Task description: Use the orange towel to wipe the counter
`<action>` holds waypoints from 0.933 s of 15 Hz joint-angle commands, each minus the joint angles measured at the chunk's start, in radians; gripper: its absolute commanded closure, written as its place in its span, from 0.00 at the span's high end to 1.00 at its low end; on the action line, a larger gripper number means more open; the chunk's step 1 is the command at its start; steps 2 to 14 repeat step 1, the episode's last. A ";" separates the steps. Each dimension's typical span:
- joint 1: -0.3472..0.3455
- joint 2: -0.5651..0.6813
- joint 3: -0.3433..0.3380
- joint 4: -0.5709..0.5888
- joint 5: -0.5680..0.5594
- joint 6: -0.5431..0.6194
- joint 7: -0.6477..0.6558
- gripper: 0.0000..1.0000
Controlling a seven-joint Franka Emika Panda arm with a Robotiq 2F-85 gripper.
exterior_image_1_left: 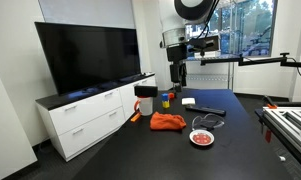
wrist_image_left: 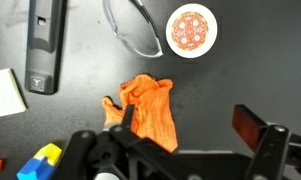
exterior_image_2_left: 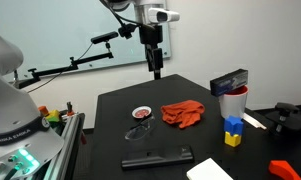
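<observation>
The orange towel (wrist_image_left: 150, 108), mid-worktop, is soft, crumpled cloth with a matt, slightly fuzzy face. The worktop (wrist_image_left: 240, 70) is black, matt and faintly speckled. Nearer one edge, the safety glasses (wrist_image_left: 130, 35) look like clear, glossy plastic, and the small round plate (wrist_image_left: 191, 28) beside them has a smooth printed face. By another edge, the yellow and blue blocks (exterior_image_2_left: 232, 132) look like smooth plastic.

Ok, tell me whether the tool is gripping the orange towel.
No, the orange towel lies on the counter, the tool hanging clear above it.
</observation>
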 commanded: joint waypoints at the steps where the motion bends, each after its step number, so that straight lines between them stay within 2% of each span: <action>1: 0.014 -0.032 -0.014 -0.005 -0.016 -0.007 -0.010 1.00; 14: 0.014 -0.032 -0.014 -0.005 -0.016 -0.007 -0.010 1.00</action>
